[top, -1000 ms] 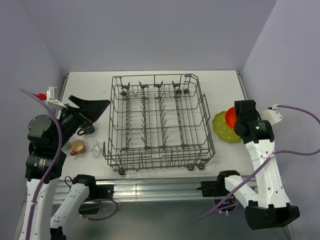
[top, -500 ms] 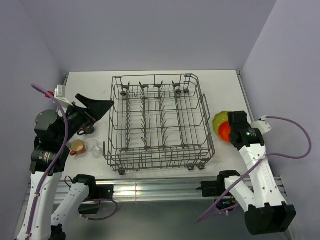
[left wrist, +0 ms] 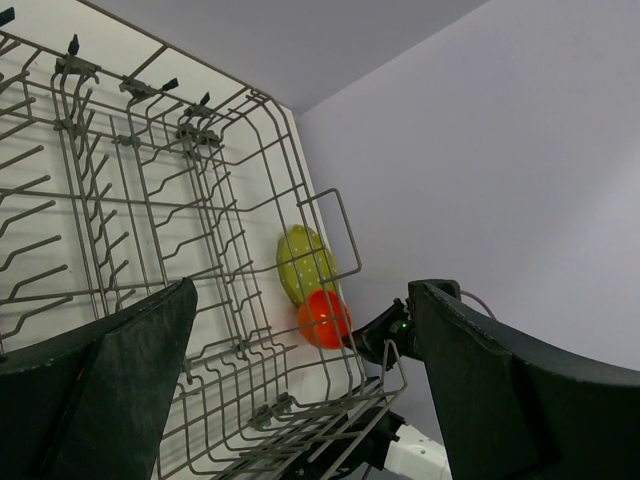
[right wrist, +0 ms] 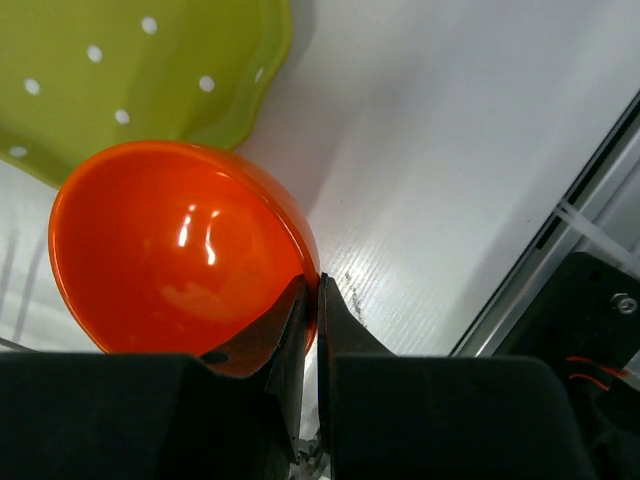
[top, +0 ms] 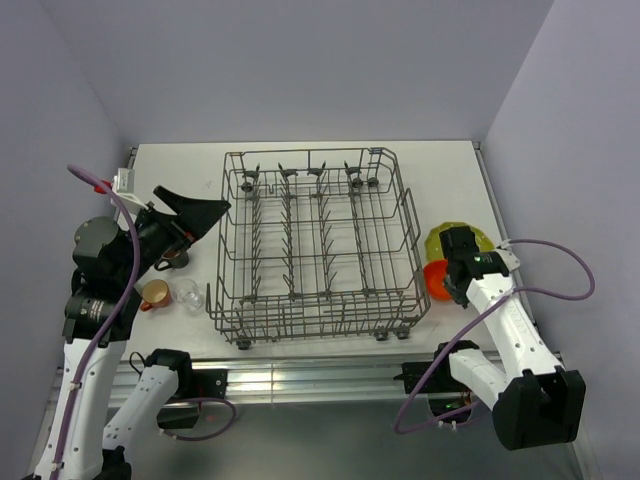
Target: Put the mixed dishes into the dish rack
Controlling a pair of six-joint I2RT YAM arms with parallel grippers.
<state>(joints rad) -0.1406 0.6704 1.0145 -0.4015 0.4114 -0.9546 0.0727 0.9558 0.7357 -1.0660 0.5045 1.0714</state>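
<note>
The grey wire dish rack (top: 222, 262) stands mid-table, with nothing in it that I can see; its tines (left wrist: 120, 200) fill the left wrist view. My right gripper (top: 448, 279) (right wrist: 312, 286) is shut on the rim of the orange bowl (top: 435, 280) (right wrist: 170, 260), held off the table by the rack's front right corner. The yellow-green scalloped plate (top: 462, 240) (right wrist: 130, 70) lies just beyond it. My left gripper (top: 195, 207) (left wrist: 302, 290) hangs open and holds nothing, left of the rack. Under it stand the dark brown mug (top: 170, 261), small orange cup (top: 154, 294) and clear glass (top: 187, 293).
The table's metal front rail (top: 320, 375) runs along the near edge, and grey walls close in on both sides. The right arm's purple cable (top: 570, 275) loops out to the right. White table surface (right wrist: 450, 150) shows beside the bowl.
The right arm has carried the orange bowl off the plate, nearer and leftward to the rack's front right corner. The left arm shifted slightly toward the rack, its gripper still open.
</note>
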